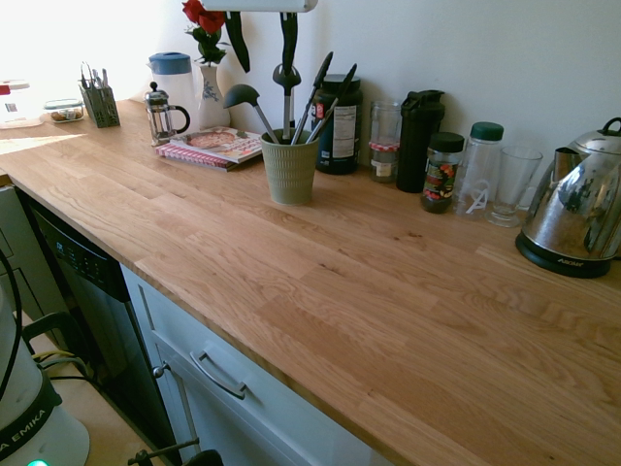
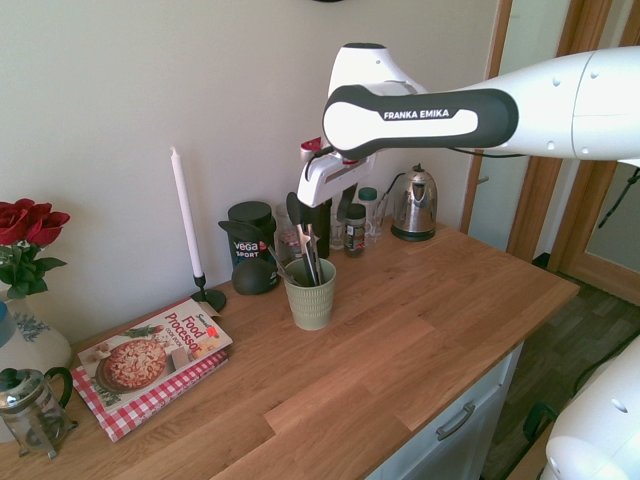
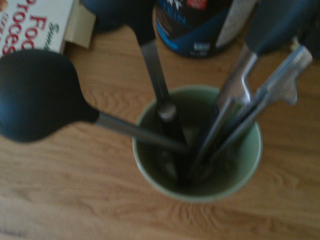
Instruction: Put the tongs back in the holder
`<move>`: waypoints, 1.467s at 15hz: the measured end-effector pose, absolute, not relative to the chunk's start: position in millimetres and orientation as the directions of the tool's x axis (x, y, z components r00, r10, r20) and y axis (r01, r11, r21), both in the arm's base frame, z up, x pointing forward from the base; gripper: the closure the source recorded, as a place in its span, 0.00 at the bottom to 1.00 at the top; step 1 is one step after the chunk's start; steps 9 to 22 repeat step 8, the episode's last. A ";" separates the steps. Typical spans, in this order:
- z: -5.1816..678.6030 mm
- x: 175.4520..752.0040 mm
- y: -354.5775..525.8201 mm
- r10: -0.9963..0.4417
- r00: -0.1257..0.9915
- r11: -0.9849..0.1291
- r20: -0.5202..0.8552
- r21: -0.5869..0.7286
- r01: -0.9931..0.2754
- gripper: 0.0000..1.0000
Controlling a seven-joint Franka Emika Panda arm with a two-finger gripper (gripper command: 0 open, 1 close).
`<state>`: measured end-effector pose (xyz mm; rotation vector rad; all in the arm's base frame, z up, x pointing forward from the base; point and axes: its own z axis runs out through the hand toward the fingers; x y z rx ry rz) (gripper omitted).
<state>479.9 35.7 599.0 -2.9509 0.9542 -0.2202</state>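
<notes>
The cup [image 1: 290, 167] stands upright on the wooden table [image 1: 320, 291], just in front of a dark canister [image 1: 339, 126] and beside a cookbook [image 1: 215, 147]. Several utensils lean in it: a black ladle [image 1: 247, 102] tilting away from the rest, a slotted spoon with a dark handle, and the tongs [image 1: 287, 83], which stand nearly upright with their black tips at the top and their hinge end down inside the cup. From above, in the wrist view, the cup's pale green rim [image 3: 250, 170] rings a dark interior where the metal shafts cross; the ladle's round bowl [image 3: 37, 97] sticks out over the table, and the tongs' silver arms [image 3: 260, 95] lean against the far side of the rim.

The hand [image 2: 307, 210] hangs straight down over the cup, its fingers just above the handles. The fingers are apart; they are dark against dark handles, and the first exterior view cuts the hand off at the top edge.

Along the wall stand a white vase with red roses [image 1: 206, 58], a French press [image 1: 163, 115], a dark caddy of cutlery [image 1: 99, 102], a row of jars and bottles, an empty glass [image 1: 511, 184] and a steel kettle [image 1: 579, 209]. A white candle [image 2: 187, 220] stands behind the cookbook.
</notes>
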 end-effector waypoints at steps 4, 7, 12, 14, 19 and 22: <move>542.5 425.7 29.8 -0.644 0.764 -0.764 0.035 0.006 -0.645 0.00; 512.9 378.3 10.5 -0.688 0.725 -0.725 0.002 0.011 -0.688 0.00; 508.3 360.5 5.7 -0.700 0.714 -0.714 -0.002 0.007 -0.700 0.00; 508.3 360.5 5.7 -0.700 0.714 -0.714 -0.002 0.007 -0.700 0.00; 508.3 360.5 5.7 -0.700 0.714 -0.714 -0.002 0.007 -0.700 0.00; 508.3 360.5 5.7 -0.700 0.714 -0.714 -0.002 0.007 -0.700 0.00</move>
